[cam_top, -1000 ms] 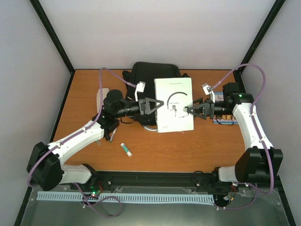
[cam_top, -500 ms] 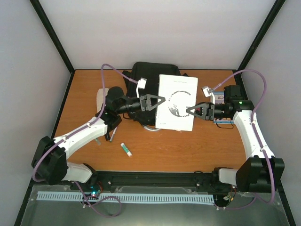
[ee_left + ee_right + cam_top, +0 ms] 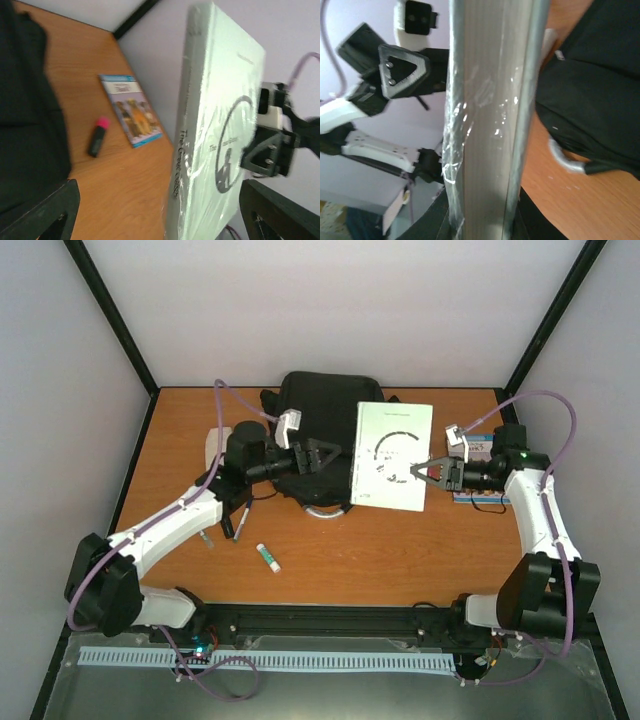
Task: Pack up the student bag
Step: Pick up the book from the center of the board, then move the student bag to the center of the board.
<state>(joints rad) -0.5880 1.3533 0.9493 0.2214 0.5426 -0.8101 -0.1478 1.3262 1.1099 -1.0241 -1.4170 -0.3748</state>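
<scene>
Student bag (image 3: 320, 405), the large black soft fabric backpack, lies at the far middle of the orange wooden table (image 3: 180, 430) in the overhead view, its grey loop handle (image 3: 322, 510) toward the arms. Over its right side a white plastic-wrapped book (image 3: 392, 455) is up in the air, and the right gripper (image 3: 428, 471) is clamped on that book's right edge. The left gripper (image 3: 322, 458) sits just off the book's left edge, jaws spread wide, holding nothing. On the wood there's a white glue stick (image 3: 268, 557) well in front of the bag, and a thin dark pen (image 3: 240, 520) beside the left arm.

Over to the left wrist camera: its two fingers stand far apart at the bottom corners, the book's spine rising between them. Black bag fabric fills the left. Beyond it a blue-covered paperback (image 3: 131, 109) lies flat, a pink-capped highlighter (image 3: 98, 136) just beside it.

Right wrist camera now: the book's page edge runs straight up the middle, pinched between the fingers at the bottom. The bag lies to the right, loop handle on the wood, and the left gripper gapes beyond the book.
</scene>
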